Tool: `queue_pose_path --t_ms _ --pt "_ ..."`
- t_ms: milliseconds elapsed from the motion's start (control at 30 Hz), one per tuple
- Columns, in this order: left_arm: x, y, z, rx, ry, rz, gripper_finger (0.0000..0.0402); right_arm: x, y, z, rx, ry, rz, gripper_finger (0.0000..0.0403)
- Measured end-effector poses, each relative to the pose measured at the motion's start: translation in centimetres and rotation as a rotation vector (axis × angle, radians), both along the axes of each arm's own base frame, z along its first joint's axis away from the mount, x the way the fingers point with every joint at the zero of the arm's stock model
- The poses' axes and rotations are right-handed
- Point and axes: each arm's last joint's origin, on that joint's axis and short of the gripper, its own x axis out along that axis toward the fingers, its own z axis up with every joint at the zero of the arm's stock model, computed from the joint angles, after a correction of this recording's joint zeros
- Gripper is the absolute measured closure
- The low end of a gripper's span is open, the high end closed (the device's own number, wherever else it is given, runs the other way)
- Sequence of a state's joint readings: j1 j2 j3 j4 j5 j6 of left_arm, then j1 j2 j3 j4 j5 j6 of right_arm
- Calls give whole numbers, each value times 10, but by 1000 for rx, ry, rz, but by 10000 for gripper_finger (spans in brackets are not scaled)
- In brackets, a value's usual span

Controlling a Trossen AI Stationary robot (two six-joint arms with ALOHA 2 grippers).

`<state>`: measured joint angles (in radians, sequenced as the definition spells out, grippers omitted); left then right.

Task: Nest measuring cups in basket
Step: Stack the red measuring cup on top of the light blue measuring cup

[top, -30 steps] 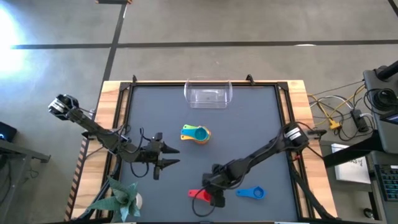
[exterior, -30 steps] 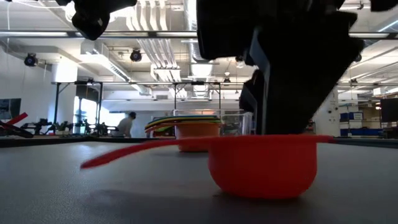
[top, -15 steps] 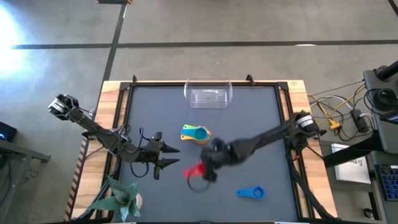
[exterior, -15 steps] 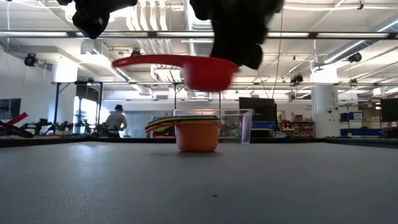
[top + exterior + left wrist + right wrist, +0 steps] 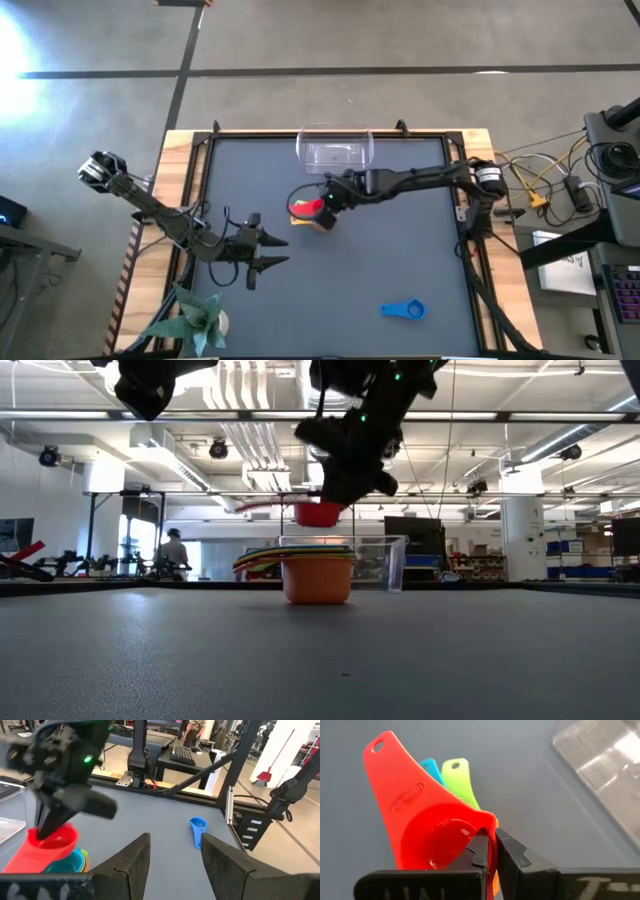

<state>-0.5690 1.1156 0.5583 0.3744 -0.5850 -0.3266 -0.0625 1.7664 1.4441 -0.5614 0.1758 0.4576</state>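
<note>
- Nearest me, at five o'clock, the blue cup (image 5: 403,310) lies untouched.
- At eight o'clock, my left gripper (image 5: 268,249) waits, jaws parted, empty.
- At centre, my right gripper (image 5: 331,204) pinches the red cup (image 5: 310,208) by its rim, above the stack (image 5: 318,571).
- At twelve o'clock, the basket (image 5: 334,150) holds no cups.
- I judge nesting is under way; next, lower squarely, then release.

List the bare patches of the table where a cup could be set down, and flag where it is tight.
Free: the table between the blue cup and the nested stack, and the strip right of the clear basket. Tight: at the stack, where the right gripper holds the red cup, and by the left gripper near the plant.
</note>
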Motion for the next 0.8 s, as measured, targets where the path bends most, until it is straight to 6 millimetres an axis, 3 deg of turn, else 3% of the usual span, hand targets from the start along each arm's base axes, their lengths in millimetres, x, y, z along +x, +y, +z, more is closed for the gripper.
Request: queue_pose_path --t_ms 167,500,800 --pt "0 0 0 8 0 -1 245 5 -6 -19 23 32 -3 394" --pt "0 0 0 7 0 -2 245 1 -6 -35 30 16 -26 386" --pt "0 0 0 10 0 -2 245 -2 -3 -29 28 9 7 301"
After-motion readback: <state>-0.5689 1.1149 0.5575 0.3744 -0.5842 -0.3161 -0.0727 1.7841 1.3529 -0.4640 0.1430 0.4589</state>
